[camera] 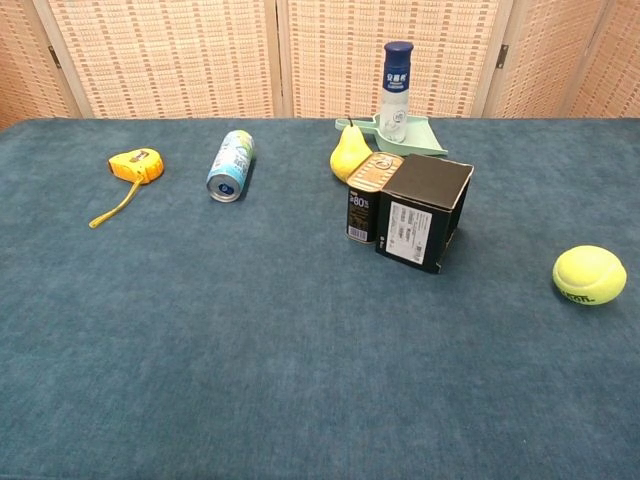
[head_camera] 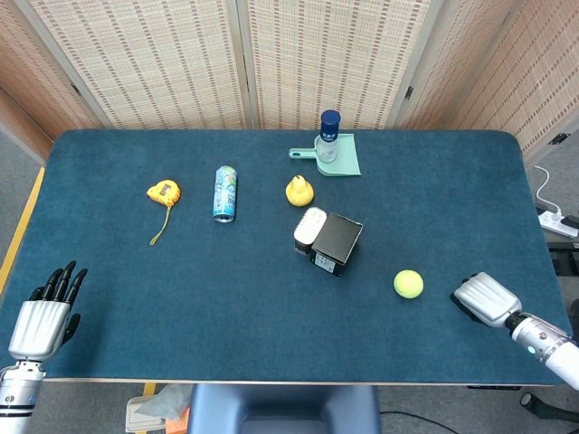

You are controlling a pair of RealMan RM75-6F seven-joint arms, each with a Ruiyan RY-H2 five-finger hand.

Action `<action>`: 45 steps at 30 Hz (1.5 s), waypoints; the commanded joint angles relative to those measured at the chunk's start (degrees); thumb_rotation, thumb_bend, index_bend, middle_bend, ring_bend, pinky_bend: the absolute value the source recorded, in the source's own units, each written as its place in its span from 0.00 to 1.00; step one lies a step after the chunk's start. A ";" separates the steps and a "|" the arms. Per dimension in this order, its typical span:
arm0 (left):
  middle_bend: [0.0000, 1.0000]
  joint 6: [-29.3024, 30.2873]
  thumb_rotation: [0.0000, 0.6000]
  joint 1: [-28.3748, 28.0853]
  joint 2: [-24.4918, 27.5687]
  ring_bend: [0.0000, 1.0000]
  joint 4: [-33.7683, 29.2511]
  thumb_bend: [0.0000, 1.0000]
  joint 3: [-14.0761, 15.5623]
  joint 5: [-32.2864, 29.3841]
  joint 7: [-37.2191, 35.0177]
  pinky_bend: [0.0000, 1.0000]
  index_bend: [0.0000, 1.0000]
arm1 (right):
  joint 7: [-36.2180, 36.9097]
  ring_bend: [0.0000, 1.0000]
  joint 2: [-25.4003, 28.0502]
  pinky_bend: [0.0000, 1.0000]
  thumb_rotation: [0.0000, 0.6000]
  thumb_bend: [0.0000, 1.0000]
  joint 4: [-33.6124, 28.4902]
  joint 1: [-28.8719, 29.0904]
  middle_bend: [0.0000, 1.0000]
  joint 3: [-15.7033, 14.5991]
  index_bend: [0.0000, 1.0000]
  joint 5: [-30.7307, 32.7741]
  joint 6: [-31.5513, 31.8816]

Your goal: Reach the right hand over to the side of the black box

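The black box stands near the middle of the blue table, with a dark tin can touching its left side. My right hand hovers low at the table's front right, well to the right of the box and just to the right of a tennis ball. It holds nothing; its silver back faces up and its fingers show only as a dark edge pointing left. My left hand rests at the front left corner, fingers spread and empty. Neither hand appears in the chest view.
Behind the box are a yellow pear and a blue-capped bottle on a green dustpan. Further left lie a blue can on its side and a yellow tape measure.
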 commanded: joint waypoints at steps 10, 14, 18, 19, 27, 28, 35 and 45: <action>0.08 -0.49 1.00 -0.15 -0.11 0.12 0.13 0.40 -0.31 -0.58 0.17 0.38 0.11 | 7.13 0.51 -10.51 0.54 1.00 1.00 12.26 4.29 0.87 -0.31 0.73 -1.66 0.23; 0.08 -0.81 1.00 -0.21 -0.04 0.12 0.25 0.40 -0.39 -0.86 -0.13 0.38 0.11 | 8.34 0.51 -13.18 0.54 1.00 1.00 14.38 4.92 0.87 -0.70 0.73 -1.85 0.70; 0.08 -1.01 1.00 -0.32 0.02 0.12 0.26 0.40 -0.45 -0.94 -0.36 0.38 0.11 | 9.01 0.51 -15.11 0.54 1.00 1.00 15.67 5.24 0.87 -1.08 0.73 -1.84 1.15; 0.08 -1.05 1.00 -0.32 0.01 0.12 0.22 0.40 -0.48 -1.01 -0.33 0.38 0.11 | 9.14 0.51 -15.47 0.54 1.00 1.00 15.91 5.29 0.87 -1.17 0.73 -1.83 1.28; 0.08 -1.02 1.00 -0.30 0.15 0.12 0.08 0.40 -0.37 -0.88 -0.54 0.38 0.11 | 10.27 0.51 -18.70 0.54 1.00 1.00 18.88 6.09 0.87 -0.96 0.73 -1.00 2.11; 0.08 -1.00 1.00 -0.29 0.16 0.12 0.09 0.40 -0.36 -0.87 -0.57 0.38 0.11 | 10.29 0.51 -19.08 0.54 1.00 1.00 19.36 6.25 0.87 -0.87 0.73 -0.89 2.14; 0.08 -1.15 1.00 -0.30 0.09 0.12 0.34 0.40 -0.35 -1.00 -0.62 0.38 0.11 | 9.90 0.51 -22.34 0.54 1.00 1.00 22.95 7.71 0.87 0.89 0.73 0.52 2.73; 0.08 -1.33 1.00 -0.34 0.12 0.12 0.63 0.40 -0.51 -1.32 -1.01 0.38 0.11 | 12.44 0.49 -26.60 0.54 1.00 1.00 26.52 11.01 0.82 2.05 0.73 1.67 1.75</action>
